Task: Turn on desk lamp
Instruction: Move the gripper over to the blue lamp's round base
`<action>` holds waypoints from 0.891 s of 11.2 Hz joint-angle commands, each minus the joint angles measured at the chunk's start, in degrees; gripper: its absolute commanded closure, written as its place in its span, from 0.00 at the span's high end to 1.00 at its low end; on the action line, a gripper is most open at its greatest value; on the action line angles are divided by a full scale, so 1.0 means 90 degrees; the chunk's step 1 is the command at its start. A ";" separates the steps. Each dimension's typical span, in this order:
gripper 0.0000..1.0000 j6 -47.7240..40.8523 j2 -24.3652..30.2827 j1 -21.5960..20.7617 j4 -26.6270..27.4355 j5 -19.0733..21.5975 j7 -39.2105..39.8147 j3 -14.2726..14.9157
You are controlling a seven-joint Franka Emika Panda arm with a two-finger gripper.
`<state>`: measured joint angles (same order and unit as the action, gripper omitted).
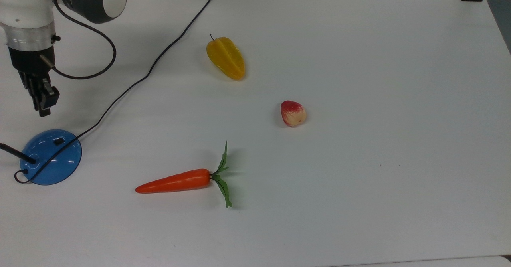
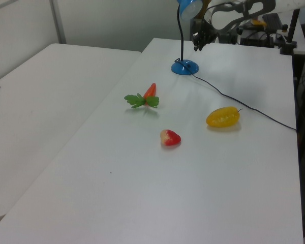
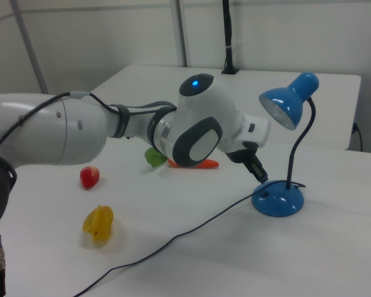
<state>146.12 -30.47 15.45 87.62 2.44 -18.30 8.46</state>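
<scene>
Switch (image 1: pixel 59 141) on desk lamp (image 1: pixel 51 157) base not yet pressed; gripper (image 1: pixel 42 109) hovered just beside base, fingers pinched together, grasping nothing.

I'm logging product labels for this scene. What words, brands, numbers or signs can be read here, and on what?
None: no readable text, brand, number or sign on the desk lamp, the carrot, the yellow fruit, the small red fruit, the table or the robot arm.

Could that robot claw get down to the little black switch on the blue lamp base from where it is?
Probably yes: the gripper hangs close above the switch, with nothing between them.
</scene>
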 commanded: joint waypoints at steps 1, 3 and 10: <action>0.00 0.0648 -0.0354 -0.0095 -0.0117 0.0110 -0.0164 0.0026; 0.02 0.0679 -0.0578 -0.0115 -0.0417 0.0110 -0.0164 0.0007; 0.00 0.0708 -0.0892 -0.0173 -0.0605 0.0051 -0.0486 -0.0022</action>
<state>151.88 -37.70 14.69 83.26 2.45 -21.19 8.10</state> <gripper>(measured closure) 0.991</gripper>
